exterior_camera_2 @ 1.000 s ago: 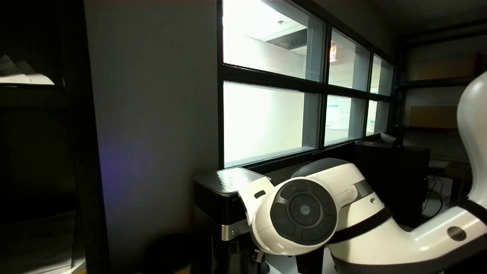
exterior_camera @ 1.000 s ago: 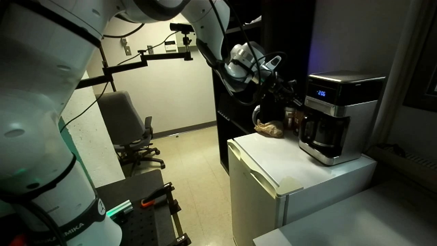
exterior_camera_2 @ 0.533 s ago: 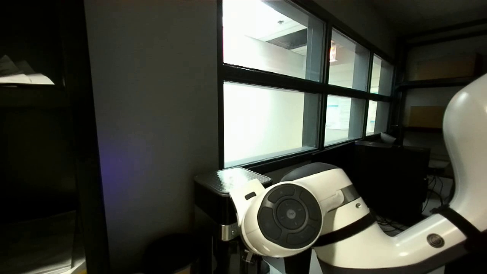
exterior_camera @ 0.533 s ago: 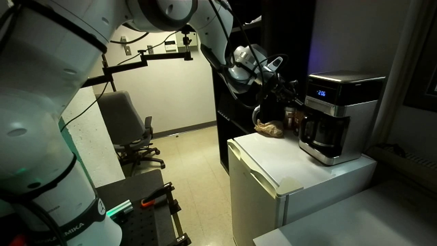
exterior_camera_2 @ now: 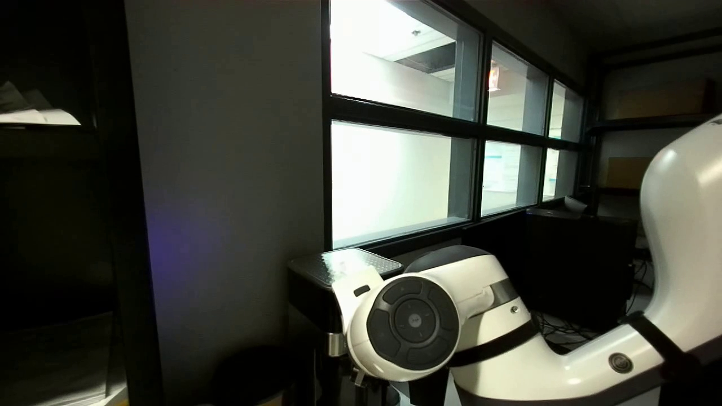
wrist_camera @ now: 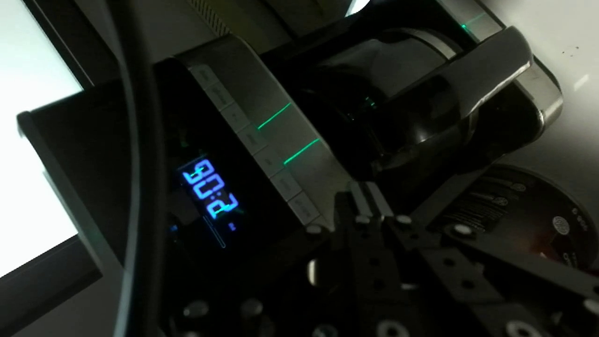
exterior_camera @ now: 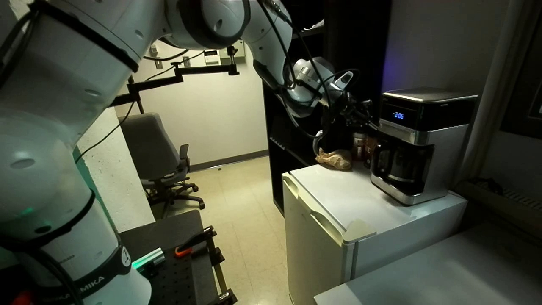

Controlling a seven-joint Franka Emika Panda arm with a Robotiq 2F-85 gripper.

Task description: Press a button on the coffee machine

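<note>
The coffee machine (exterior_camera: 447, 163), silver and black with a blue-lit display (exterior_camera: 398, 115), stands on the white fridge. Its top (exterior_camera_2: 333, 268) shows in an exterior view, partly behind the robot's hand. In the wrist view its display (wrist_camera: 210, 188) and a row of silver buttons (wrist_camera: 269, 161) are seen close up. My gripper (wrist_camera: 368, 199) is shut and empty, its fingertips together, near the lower end of the button row over the silver strip. In an exterior view the gripper (exterior_camera: 374, 126) is at the machine's front edge, below display height. I cannot tell whether it touches.
The carafe (exterior_camera: 404, 165) sits in the recess; its handle (wrist_camera: 496, 70) sticks out. A round can (wrist_camera: 519, 215) stands beside the machine. A crumpled brown bag (exterior_camera: 334, 159) lies on the fridge (exterior_camera: 355, 190). A cable (wrist_camera: 145, 187) crosses the wrist view. A dark shelf (exterior_camera: 292, 152) stands behind.
The arm and gripper have moved towards the coffee machine, right and slightly down in an exterior view. The gripper's tip is now at the machine's front edge. The machine has not moved.
</note>
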